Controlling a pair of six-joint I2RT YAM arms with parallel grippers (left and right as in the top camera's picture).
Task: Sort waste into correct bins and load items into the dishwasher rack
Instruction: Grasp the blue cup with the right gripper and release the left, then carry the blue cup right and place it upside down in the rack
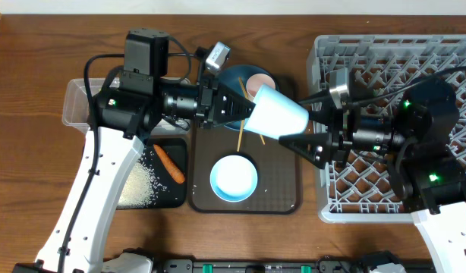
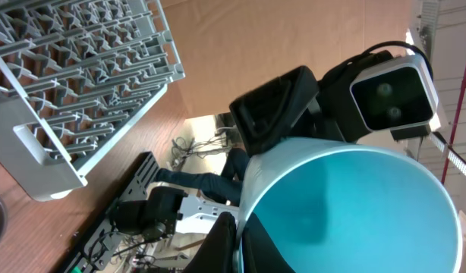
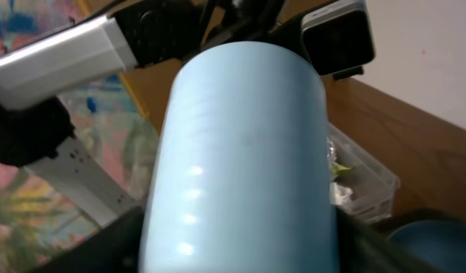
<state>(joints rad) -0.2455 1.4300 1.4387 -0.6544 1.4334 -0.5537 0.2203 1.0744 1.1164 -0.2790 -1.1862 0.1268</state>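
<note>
The light-blue cup (image 1: 275, 114) (image 2: 354, 212) (image 3: 240, 152) hangs tilted in the air over the brown serving tray (image 1: 286, 199). My left gripper (image 1: 244, 106) (image 2: 239, 243) is shut on its rim, one finger inside and one outside. My right gripper (image 1: 294, 121) (image 3: 240, 243) comes from the right, its fingers pressed on both sides of the cup's body near the base. The dishwasher rack (image 1: 461, 61) (image 2: 81, 76) stands at the right. On the tray are a white bowl (image 1: 233, 177), a blue plate (image 1: 234, 82), a pink cup (image 1: 259, 80) and chopsticks (image 1: 239, 125).
A carrot (image 1: 170, 165) and rice grains (image 1: 138, 186) lie in the black tray (image 1: 181, 152) at the left. The clear tub (image 1: 75, 102) (image 3: 366, 178) sits behind it with crumpled waste inside. My right arm stretches over the rack.
</note>
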